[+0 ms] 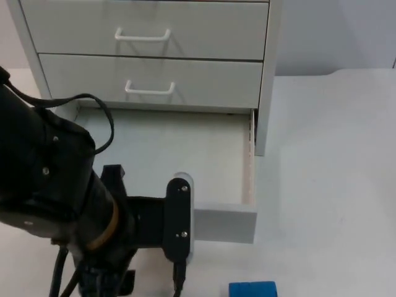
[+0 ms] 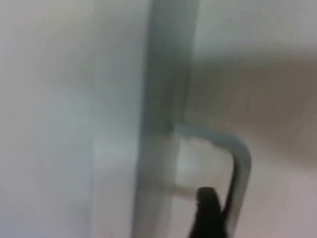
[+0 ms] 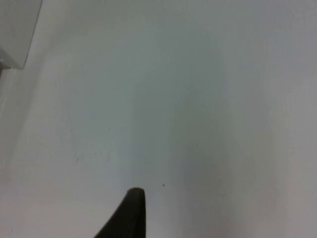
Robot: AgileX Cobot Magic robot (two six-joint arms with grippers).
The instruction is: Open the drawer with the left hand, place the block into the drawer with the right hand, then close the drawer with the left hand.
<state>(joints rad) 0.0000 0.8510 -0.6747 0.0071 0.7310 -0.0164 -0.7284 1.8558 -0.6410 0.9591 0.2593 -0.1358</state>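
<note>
Here the left arm filled the near-left of the top view, and its tool (image 1: 179, 213) sat against the front panel of the bottom drawer (image 1: 185, 151), which stood pulled well out of the white cabinet (image 1: 269, 80). In the left wrist view a black fingertip (image 2: 208, 208) lay just beside the drawer's looped handle (image 2: 240, 163), so the tool was at the handle, but whether it was clamped on the loop or slack around it I could not tell. Moving rightward, the drawer's open cavity looked bare, its floor showing white, with the right side wall running back toward the cabinet. Nearer the camera and just right of the drawer front, the blue block (image 1: 252, 289) lay flat on the bench (image 1: 334, 185), outside the drawer and a little apart from its front corner, its long side running across the picture. The right wrist view looked down on bare bench, with what seemed a cabinet corner at the edge, and I could not tell how its tool stood; that arm seemed to be waiting. By my judgement the opening was done, and the coming move turned on the block lying to the drawer's near right, on the right arm's side, with the cavity up and to the left of it.
</note>
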